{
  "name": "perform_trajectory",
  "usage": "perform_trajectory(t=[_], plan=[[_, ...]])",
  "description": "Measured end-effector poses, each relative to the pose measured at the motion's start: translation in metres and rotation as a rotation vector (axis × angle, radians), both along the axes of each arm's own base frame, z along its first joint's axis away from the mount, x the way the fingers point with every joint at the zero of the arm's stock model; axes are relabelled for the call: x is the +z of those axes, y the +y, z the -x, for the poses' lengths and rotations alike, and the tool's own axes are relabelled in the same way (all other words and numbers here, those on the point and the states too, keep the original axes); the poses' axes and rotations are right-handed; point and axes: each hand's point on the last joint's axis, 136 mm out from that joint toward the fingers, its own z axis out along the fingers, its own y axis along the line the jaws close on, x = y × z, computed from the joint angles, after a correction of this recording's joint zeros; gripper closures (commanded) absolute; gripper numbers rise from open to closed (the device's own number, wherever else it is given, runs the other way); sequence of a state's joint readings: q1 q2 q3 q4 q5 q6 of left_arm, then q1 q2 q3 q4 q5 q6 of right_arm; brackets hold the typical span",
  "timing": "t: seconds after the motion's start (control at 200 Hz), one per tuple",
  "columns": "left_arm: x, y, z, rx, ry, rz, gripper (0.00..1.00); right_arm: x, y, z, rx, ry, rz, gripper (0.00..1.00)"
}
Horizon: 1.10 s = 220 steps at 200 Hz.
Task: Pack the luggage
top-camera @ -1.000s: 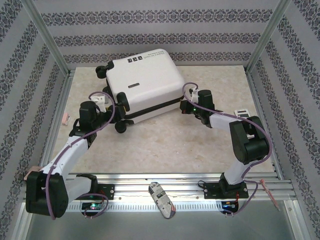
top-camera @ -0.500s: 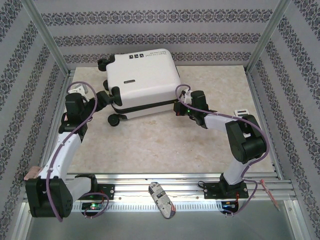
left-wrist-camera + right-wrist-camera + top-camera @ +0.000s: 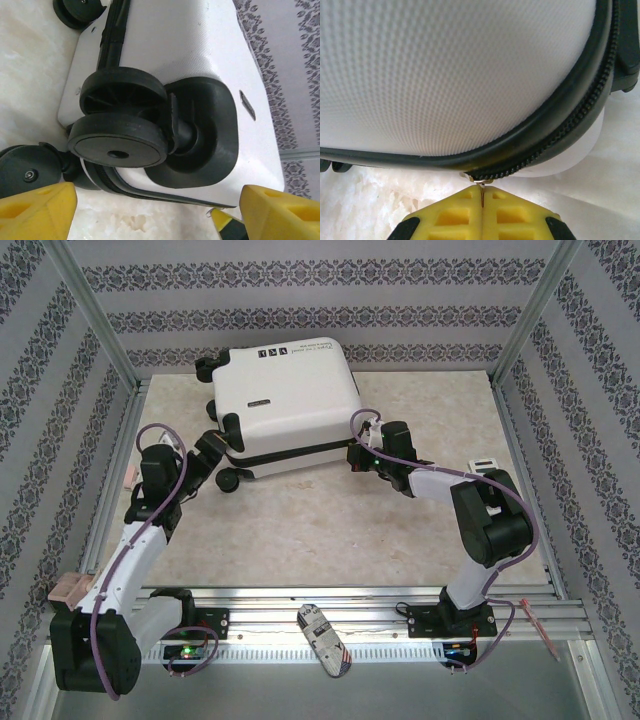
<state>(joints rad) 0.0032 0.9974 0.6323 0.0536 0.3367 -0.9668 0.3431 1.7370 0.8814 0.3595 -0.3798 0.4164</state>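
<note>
The white luggage [image 3: 285,400] lies flat at the back of the table, its black zipper band facing me and its black wheels [image 3: 230,480] at the left end. My left gripper [image 3: 206,453] stands open at that wheel end; its yellow fingertips [image 3: 35,210] sit wide apart on either side of a double black wheel [image 3: 120,137]. My right gripper [image 3: 358,457] is at the case's right front corner, shut on the small metal zipper pull [image 3: 481,192] that hangs from the zipper band [image 3: 555,135]. The white shell [image 3: 455,65] rises above the zipper.
A striped pouch-like object [image 3: 325,638] lies on the metal rail at the near edge. A small white item sits at the table's right edge [image 3: 484,467] and a small pink one at the left edge [image 3: 132,476]. Patterned walls close in on three sides.
The luggage turned and shifted back and left, then held still. My left arm swung away to the left, then came back to the wheels. The right gripper followed the case's corner.
</note>
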Motion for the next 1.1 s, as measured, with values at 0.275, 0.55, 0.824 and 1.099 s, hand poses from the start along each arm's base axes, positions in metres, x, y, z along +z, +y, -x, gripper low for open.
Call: perform_trajectory(t=[0.275,0.55,0.824,1.099], plan=[[-0.011,-0.002,-0.033,0.022,0.002,0.073,0.16,0.0,0.0,0.0,-0.001,-0.001,0.001,1.0],[-0.013,0.0,-0.063,0.044,-0.005,0.102,0.24,0.0,-0.001,0.0,-0.004,-0.005,0.007,1.0],[-0.016,0.004,-0.067,0.069,0.004,0.103,0.47,0.0,-0.001,0.0,-0.004,-0.006,0.007,1.0],[-0.015,0.007,-0.07,0.096,0.0,0.132,0.7,0.0,0.001,0.001,0.008,-0.019,0.016,1.0]])
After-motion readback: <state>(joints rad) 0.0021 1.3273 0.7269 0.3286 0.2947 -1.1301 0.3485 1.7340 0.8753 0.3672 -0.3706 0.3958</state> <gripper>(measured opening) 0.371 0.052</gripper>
